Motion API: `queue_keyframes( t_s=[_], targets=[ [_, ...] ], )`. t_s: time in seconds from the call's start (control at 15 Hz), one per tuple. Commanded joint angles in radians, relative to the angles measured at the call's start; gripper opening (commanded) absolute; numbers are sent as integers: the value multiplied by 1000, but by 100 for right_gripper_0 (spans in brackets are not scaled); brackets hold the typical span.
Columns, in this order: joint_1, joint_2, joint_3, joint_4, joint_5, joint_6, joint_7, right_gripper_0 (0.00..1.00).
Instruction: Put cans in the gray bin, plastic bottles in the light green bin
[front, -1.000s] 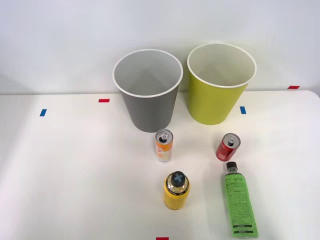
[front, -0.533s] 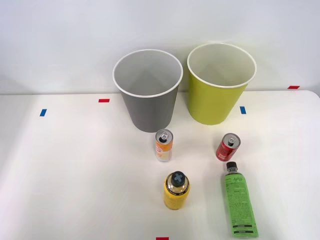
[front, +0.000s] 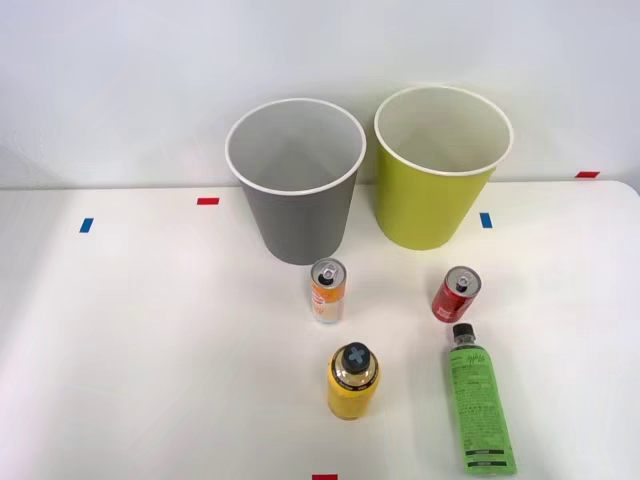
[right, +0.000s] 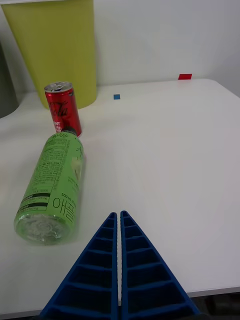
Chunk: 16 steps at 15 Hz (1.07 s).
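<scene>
White table (front: 150, 330) holds two round tapered plastic bins at the back: gray bin with white rim (front: 297, 215) on the left, yellow-green bin with white rim (front: 437, 195) just beside it on the right, both upright. Slim orange-and-white can (front: 327, 291) stands in front of the gray bin. Short red can (front: 455, 295) stands in front of the lime bin, its silver top up. Clear plastic bottle with bright green label (front: 480, 408) lies on its side, black cap toward the red can, cap close to it; touching or not, cannot tell. A yellow bottle with a dark cap (front: 353, 381) stands upright in front of the orange can, between it and the table's near edge. Small red and blue tape marks (front: 207, 201) dot the table.

Blue ribbed right gripper (right: 119, 216) hovers low over the table beside the green bottle's base, fingers pressed together, holding nothing.

Nothing on the table has moved since the earlier frames.

Wide bare surface lies on the table's left and far right.
</scene>
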Motion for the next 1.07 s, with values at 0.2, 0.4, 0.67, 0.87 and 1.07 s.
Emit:
queue_keyframes(
  t_s=[0.2,0.4,0.67,0.87,1.07],
  targets=[
    [0,0,0,0,0,0,0,1],
    [-49,6,5,54,-21,20,2,1],
    [-57,-15,9,52,-81,17,8,38],
    [-69,-49,8,52,-94,15,21,80],
    [-94,-91,8,52,-95,15,43,100]
  ],
)
